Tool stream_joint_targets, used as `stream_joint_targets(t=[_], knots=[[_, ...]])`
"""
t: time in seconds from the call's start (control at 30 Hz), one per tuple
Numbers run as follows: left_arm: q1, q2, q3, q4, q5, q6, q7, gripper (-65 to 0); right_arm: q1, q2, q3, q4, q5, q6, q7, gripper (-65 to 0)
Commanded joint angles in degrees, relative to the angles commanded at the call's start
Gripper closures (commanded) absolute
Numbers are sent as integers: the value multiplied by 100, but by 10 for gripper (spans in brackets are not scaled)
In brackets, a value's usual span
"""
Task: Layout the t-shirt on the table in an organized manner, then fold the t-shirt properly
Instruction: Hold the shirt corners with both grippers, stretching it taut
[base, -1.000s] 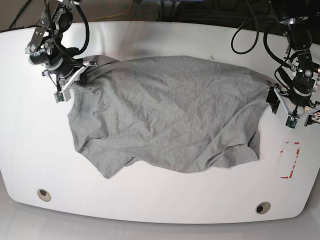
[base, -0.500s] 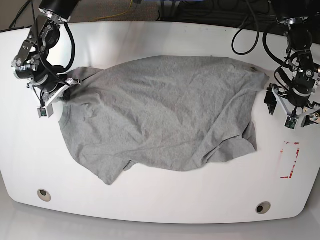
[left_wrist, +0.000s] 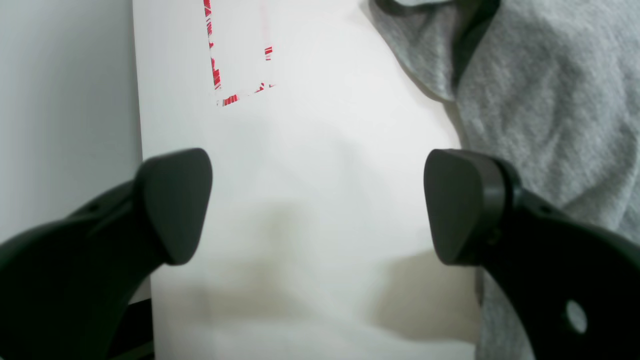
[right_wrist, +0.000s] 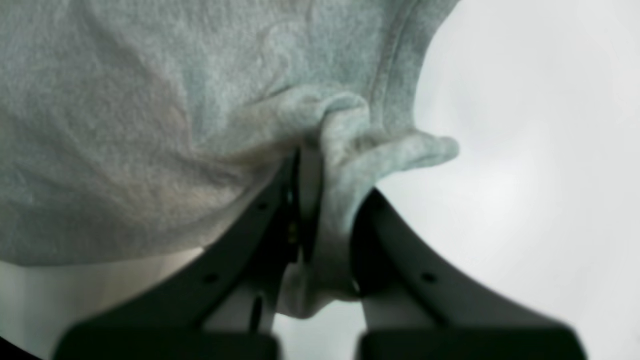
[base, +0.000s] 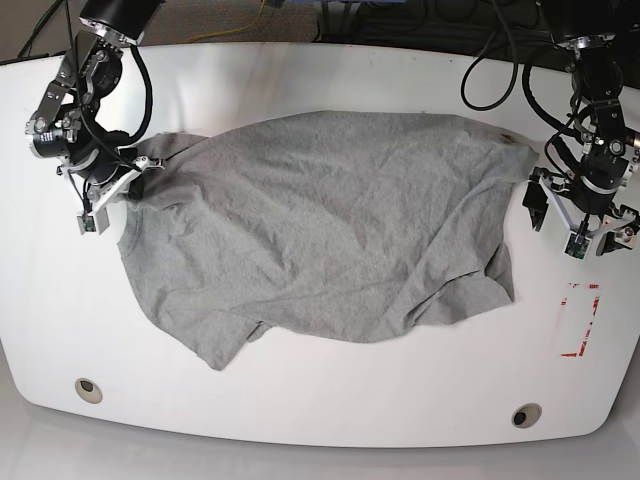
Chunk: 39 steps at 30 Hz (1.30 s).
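So our right gripper (right_wrist: 325, 210) pinches the t-shirt (base: 320, 230) hem; our left gripper (left_wrist: 320, 205) hangs empty, jaws wide, shirt hem just beside its right finger over the table (left_wrist: 310, 150).

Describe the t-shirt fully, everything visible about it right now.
The t-shirt is soft heather-grey fabric, wrinkled, spread across the middle of the white table but not flat: its lower edge is uneven and folded. The right gripper is shut on a bunched bit of its hem, at the left of the base view. The left gripper is open beside its other edge, holding nothing.
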<state>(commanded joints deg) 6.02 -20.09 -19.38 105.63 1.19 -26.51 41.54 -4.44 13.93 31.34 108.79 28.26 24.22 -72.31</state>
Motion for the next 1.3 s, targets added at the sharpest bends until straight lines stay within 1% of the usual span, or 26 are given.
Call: stream_joint_targets(t=[0.33, 0.37, 0.4, 0.47, 0.6, 0.63, 0.67, 0.7, 0.73, 0.77, 0.8, 0.83, 0.87, 0.97, 1.0, 1.03, 1.07, 1.13, 1.2, 1.3], knots=[[44, 44, 35, 26, -18, -26, 18, -650, -26, 0, 0, 0, 0, -9, 0, 0], [70, 132, 35, 26, -44, -26, 18, -650, -53, 0, 0, 0, 0, -9, 0, 0], [123, 308, 18, 44, -105, -26, 18, -650, -105, 0, 0, 0, 0, -9, 9, 0], [167, 554, 9, 44, -158, -26, 26, -650, -132, 0, 0, 0, 0, -9, 9, 0], [316, 897, 9, 35, -202, -35, 35, -650, -167, -44, 0, 0, 0, -9, 9, 0], [352, 1037, 9, 35, -246, -35, 123, -650, -193, -105, -9, 0, 0, -9, 18, 0], [369, 1090, 9, 35, -281, -35, 202, -650, -193, -123, -9, 0, 0, -9, 18, 0], [369, 1187, 9, 35, -396, -44, 510, -650, -211, -149, -9, 0, 0, -9, 18, 0], [369, 1222, 9, 35, -492, -53, 721, -650, -211, -149, -9, 0, 0, -9, 18, 0], [360, 1231, 9, 35, -607, -97, 905, -650, -229, -158, -9, 0, 0, -9, 18, 0], [360, 1240, 0, 35, -782, -193, 1099, -650, -237, -158, -9, 0, 0, 0, 18, 0], [360, 1240, -9, 35, -879, -255, 1196, -650, -246, -167, -9, 0, 0, 0, 18, 0], [369, 1240, -44, 35, -1134, -466, 1336, -650, -255, -167, -9, 0, 0, 0, 18, 0], [387, 1240, -360, 35, -1697, -958, 1415, -650, -255, -193, -9, 0, 0, 0, 18, 0], [387, 1240, -457, 26, -1793, -1046, 1398, -650, -264, -202, -9, 0, 0, 0, 18, 0], [387, 1266, -695, 18, -1987, -1204, 1398, -650, -264, -202, -9, 0, 0, 0, 18, 0], [378, 1275, -835, 18, -2092, -1301, 1407, -650, -264, -202, -9, 0, 0, 0, 18, 0], [387, 1284, -1090, 9, -2259, -1349, 1415, -650, -264, -202, -9, 0, 0, 0, 18, 0], [422, 1222, -1108, 9, -2338, -1349, 1424, -650, -264, -202, -9, 0, 0, 0, 18, 0], [527, 1029, -1099, 18, -2286, -1349, 1424, -650, -264, -193, -9, 0, 0, 0, 18, 0]])
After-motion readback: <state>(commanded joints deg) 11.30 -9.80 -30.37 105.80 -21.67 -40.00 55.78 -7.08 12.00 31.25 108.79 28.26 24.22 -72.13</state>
